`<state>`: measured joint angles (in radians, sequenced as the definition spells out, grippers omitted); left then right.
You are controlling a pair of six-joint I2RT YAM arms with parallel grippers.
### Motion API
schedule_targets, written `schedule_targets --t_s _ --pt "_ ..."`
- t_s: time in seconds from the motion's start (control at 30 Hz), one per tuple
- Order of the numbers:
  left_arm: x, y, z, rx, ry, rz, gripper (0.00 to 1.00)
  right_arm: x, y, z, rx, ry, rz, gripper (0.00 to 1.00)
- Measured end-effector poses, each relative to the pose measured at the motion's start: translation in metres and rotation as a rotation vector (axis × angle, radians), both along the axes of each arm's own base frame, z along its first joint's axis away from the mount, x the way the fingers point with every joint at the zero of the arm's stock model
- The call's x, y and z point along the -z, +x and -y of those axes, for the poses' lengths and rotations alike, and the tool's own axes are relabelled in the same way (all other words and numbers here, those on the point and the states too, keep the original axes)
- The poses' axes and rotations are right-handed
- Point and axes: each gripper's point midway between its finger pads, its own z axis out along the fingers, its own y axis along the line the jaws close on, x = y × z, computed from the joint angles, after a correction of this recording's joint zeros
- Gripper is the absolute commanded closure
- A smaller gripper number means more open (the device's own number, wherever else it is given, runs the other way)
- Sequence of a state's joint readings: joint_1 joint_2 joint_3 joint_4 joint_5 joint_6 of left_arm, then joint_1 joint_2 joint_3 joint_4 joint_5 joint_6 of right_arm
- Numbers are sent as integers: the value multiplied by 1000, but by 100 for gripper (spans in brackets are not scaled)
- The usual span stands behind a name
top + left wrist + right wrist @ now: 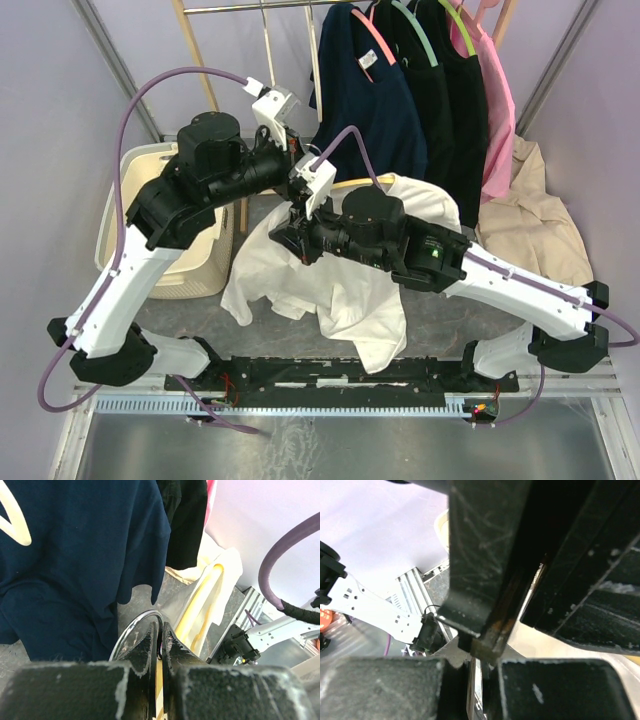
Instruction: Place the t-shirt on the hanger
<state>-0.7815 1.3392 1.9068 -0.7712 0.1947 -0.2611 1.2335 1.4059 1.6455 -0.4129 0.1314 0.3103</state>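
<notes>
The white t-shirt hangs in folds over the table's middle, its upper part draped over the yellow hanger. In the left wrist view the hanger runs inside the t-shirt, and its silver hook curves out beside my fingertips. My left gripper is shut on the hanger at the base of the hook. My right gripper sits right below the left one, jaws shut with no hanger between them; the left gripper's fingers fill most of its view.
A navy shirt, a black garment and a pink one hang on the rail behind. A beige garment lies at right. A cream laundry basket stands at left.
</notes>
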Motion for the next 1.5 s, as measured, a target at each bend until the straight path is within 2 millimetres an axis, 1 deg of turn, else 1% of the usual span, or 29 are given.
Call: schedule_targets --t_s 0.03,0.1,0.13,0.17,0.2,0.27,0.4,0.47,0.5,0.57,0.63,0.7,0.77,0.83,0.93,1.03,1.13,1.23,1.33,1.43,1.5 --pt "-1 -1 -1 0 -2 2 97 -1 -1 -1 -8 3 -1 81" --pt "-4 -2 -3 -2 -7 8 97 -3 -5 -4 -36 11 -1 61" --pt "-4 -3 -3 -2 -9 9 97 -4 -7 -5 -47 14 -5 54" --pt "-5 -3 -3 -2 -10 9 97 -5 -11 -6 -61 17 -5 49" --pt "-5 -3 -3 -2 -10 9 97 -6 -14 -7 -76 17 -8 47" --pt "-4 -4 -2 3 -7 6 97 -3 -21 -6 -104 1 -14 40" --pt "-1 -7 -2 10 1 -2 97 2 -33 9 -136 -42 -35 29" --pt "-1 -9 -3 18 3 -6 97 -3 -44 26 -162 -52 -44 28" --pt "0 -10 -3 21 4 -8 97 -5 -47 30 -169 -52 -45 27" --pt "0 -14 -4 30 5 -10 97 -16 -57 49 -186 -48 -43 27" --pt "0 -18 -6 37 7 -14 97 -33 -65 72 -194 -29 -26 27" --pt "-1 -22 -7 51 7 -18 97 -55 -70 101 -174 3 9 27" --pt "-1 -27 -8 66 6 -20 97 -75 -70 132 -129 34 53 27" --pt "-2 -33 -9 87 3 -23 97 -86 -68 159 -78 52 86 27" --pt "-2 -41 -10 118 4 -31 97 -92 -63 205 20 53 129 28" --pt "-2 -49 -11 152 8 -34 97 -92 -58 237 98 38 153 28" --pt "-3 -57 -13 183 8 -34 97 -82 -54 254 145 -8 157 27" --pt "-8 -65 -13 217 0 -32 97 -70 -52 257 154 -61 151 26" --pt "-13 -72 -13 248 -11 -28 97 -58 -53 254 139 -113 140 27" --pt "-16 -77 -13 272 -19 -25 97 -46 -55 245 103 -161 128 28" --pt "-16 -79 -13 283 -21 -25 97 -39 -56 237 82 -192 122 32"
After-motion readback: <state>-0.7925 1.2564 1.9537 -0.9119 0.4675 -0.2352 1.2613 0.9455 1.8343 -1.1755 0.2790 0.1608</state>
